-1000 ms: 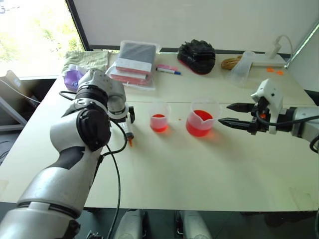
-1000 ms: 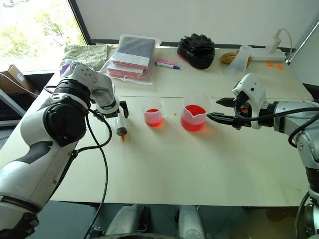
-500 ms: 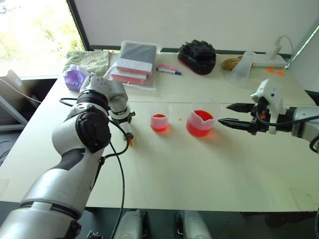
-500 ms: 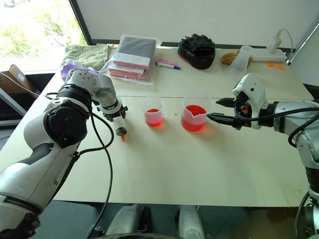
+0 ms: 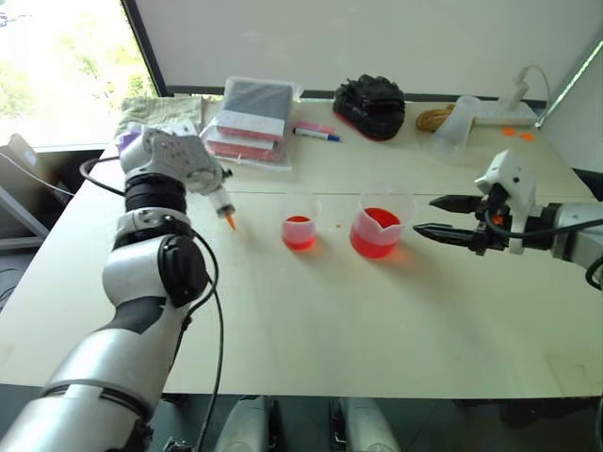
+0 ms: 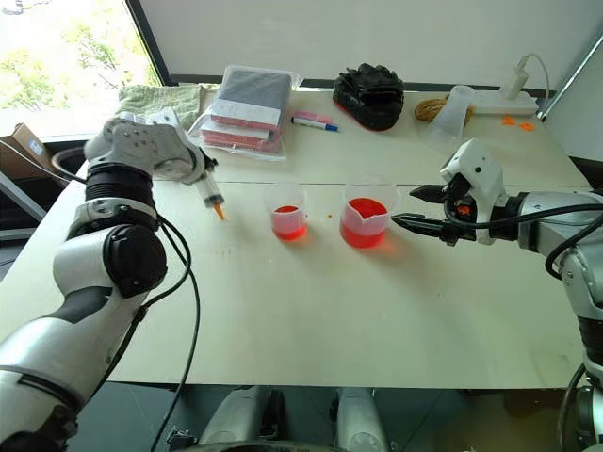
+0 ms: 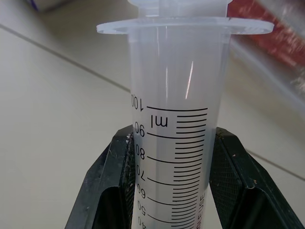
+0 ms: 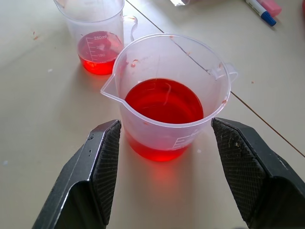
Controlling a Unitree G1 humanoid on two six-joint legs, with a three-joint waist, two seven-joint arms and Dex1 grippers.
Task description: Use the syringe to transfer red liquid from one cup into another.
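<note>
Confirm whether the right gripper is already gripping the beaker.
No: the right gripper stands open, its black fingers apart on either side of the beaker without touching it.

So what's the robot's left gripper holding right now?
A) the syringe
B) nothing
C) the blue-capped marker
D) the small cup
A: the left gripper has both fingers pressed against the clear barrel of the syringe, held up off the table with its orange tip pointing down.
</note>
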